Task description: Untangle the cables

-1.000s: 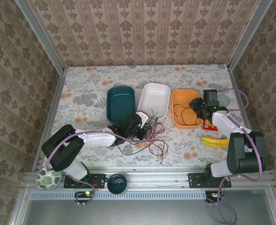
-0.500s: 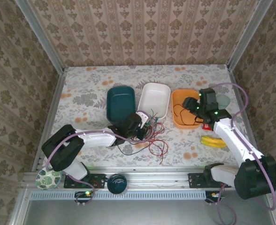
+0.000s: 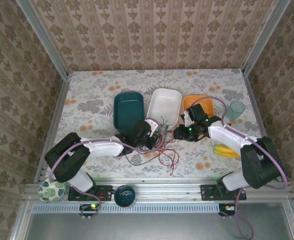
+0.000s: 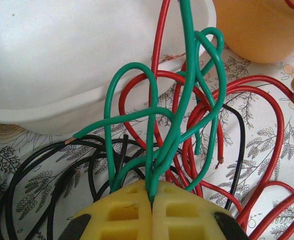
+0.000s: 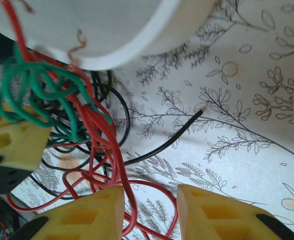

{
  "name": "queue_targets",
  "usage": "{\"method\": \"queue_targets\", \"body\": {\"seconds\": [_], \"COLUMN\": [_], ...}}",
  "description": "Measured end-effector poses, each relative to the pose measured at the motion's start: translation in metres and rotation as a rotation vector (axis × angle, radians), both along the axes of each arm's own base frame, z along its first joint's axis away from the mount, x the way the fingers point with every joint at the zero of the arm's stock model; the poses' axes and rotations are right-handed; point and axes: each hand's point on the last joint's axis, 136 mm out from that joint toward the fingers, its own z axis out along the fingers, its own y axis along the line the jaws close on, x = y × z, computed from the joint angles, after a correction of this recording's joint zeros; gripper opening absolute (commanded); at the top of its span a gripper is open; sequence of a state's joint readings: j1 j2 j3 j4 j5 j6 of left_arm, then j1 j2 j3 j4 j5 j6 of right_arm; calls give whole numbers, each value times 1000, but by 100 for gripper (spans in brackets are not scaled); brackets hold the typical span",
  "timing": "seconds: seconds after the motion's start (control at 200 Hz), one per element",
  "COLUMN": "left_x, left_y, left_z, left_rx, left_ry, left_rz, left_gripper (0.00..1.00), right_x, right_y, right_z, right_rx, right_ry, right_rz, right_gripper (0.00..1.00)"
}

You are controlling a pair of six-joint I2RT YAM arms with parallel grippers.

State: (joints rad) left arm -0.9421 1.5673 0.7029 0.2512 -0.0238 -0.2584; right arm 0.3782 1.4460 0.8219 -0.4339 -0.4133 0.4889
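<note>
cables (image 4: 152, 175) bunched, just beside white bin (image 4: 87, 105)

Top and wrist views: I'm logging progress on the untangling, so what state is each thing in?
Cables: tangled in one heap.
Left gripper: shut on the cables.
Right gripper: open, at the heap.
Teal tray: empty.
White tray: empty.
Cup: upright.

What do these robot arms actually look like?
The left arm and right arm have white segments, black joints and bases, and a thin lilac cable looping alongside. A green light glows on the right one. The left tool and right tool have yellow fingers with square recesses.
</note>
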Motion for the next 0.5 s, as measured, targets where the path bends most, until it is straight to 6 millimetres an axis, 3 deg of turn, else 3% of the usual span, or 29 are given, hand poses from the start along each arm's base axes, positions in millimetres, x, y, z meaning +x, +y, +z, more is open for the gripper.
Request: {"method": "queue_targets", "body": {"seconds": [0.18, 0.345, 0.5], "left_x": [0, 0, 0], "left_y": [0, 0, 0], "left_z": [0, 0, 0], "left_rx": [-1, -1, 0], "left_ry": [0, 0, 0], "left_rz": [0, 0, 0], "left_gripper": [0, 0, 0], "right_x": [-5, -5, -5], "right_y": [5, 8, 6], "right_z": [-5, -9, -11], "right_rx": [23, 35, 17], "right_ry": [29, 42, 46], "right_rz": [29, 47, 36], "right_gripper": [33, 13, 1]}}
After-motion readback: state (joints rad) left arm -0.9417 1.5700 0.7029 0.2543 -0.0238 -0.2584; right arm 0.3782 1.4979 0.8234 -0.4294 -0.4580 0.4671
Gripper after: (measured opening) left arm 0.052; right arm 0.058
